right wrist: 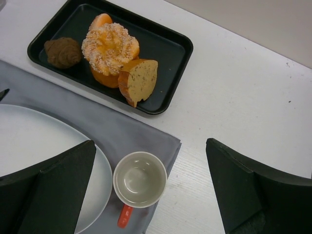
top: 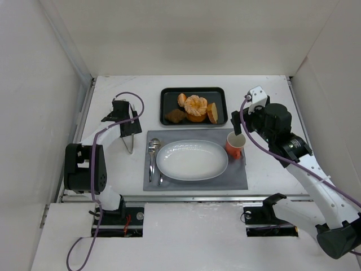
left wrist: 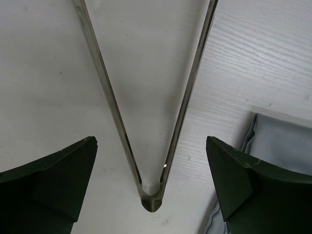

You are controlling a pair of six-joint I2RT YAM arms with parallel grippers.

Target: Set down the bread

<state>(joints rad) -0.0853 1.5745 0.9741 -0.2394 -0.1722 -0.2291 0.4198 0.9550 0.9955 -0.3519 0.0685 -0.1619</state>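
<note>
The bread (top: 181, 100) is a small glossy orange roll at the back left of the black tray (top: 220, 95). In the right wrist view, the bread (right wrist: 100, 20) peeks out behind a large segmented pastry (right wrist: 109, 45). My left gripper (top: 127, 120) is open over metal tongs (top: 131, 141) lying on the table left of the mat. In the left wrist view, the left gripper (left wrist: 151, 187) straddles the tongs' hinge end (left wrist: 151, 197) without touching it. My right gripper (top: 239, 127) is open and empty, hovering above the orange cup (top: 235, 145). The cup (right wrist: 140, 179) lies below the right gripper (right wrist: 151, 187).
The tray also holds a dark brown chunk (top: 176, 116) and a cut bread slice (top: 212, 113). A white oval plate (top: 192, 160) sits on a grey mat (top: 237, 178), with cutlery (top: 153, 159) to its left. White walls enclose the table.
</note>
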